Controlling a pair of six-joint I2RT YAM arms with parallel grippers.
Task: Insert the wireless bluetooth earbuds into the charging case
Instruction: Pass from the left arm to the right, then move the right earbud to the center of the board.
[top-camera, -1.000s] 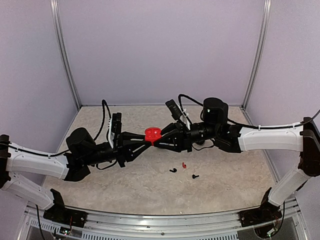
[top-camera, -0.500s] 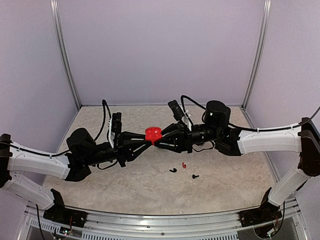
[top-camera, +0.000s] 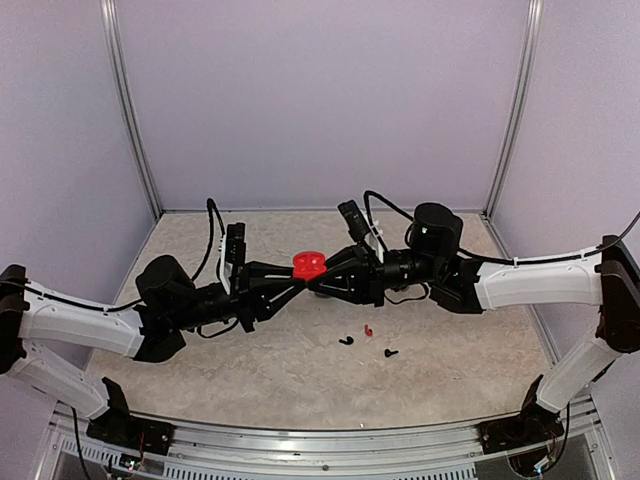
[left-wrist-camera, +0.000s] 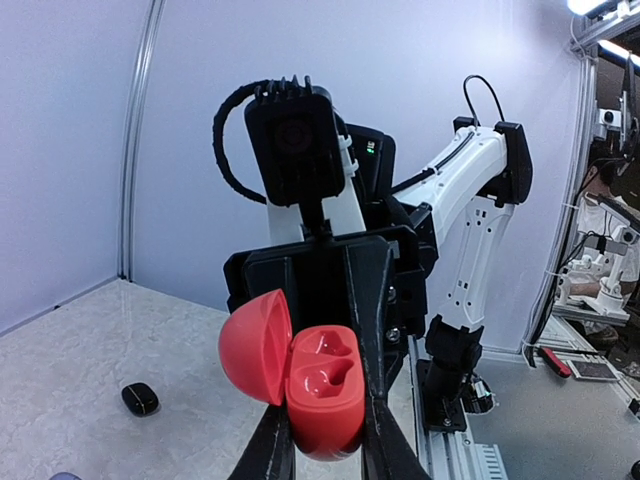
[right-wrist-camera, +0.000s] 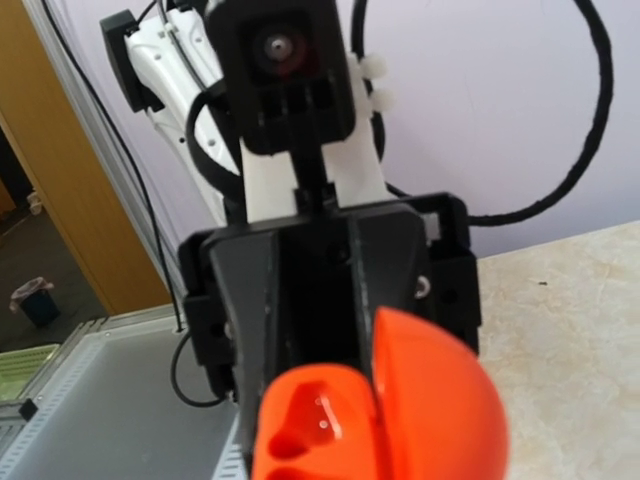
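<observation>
Red and glossy, the charging case (left-wrist-camera: 325, 395) hangs in the air between the two arms. Its lid (left-wrist-camera: 255, 345) is swung open to one side, showing two moulded sockets. The left gripper (left-wrist-camera: 326, 425) pinches the case's lower body, a finger on either side. The right gripper (top-camera: 320, 278) meets it nose to nose from the opposite side. Its fingers are lost behind the case, and its own camera gives only a blurred red mass cut off by the bottom edge, so I cannot tell whether it grips or merely crowds close.

Down on the marbled table (top-camera: 200, 370), well apart from the case, lie a red earbud (top-camera: 368, 329), a black earbud (top-camera: 346, 340) near it and a second black earbud (top-camera: 390, 352) on its other side. All three are too small to show any detail. A small black case (left-wrist-camera: 140, 398) sits alone on the table.
</observation>
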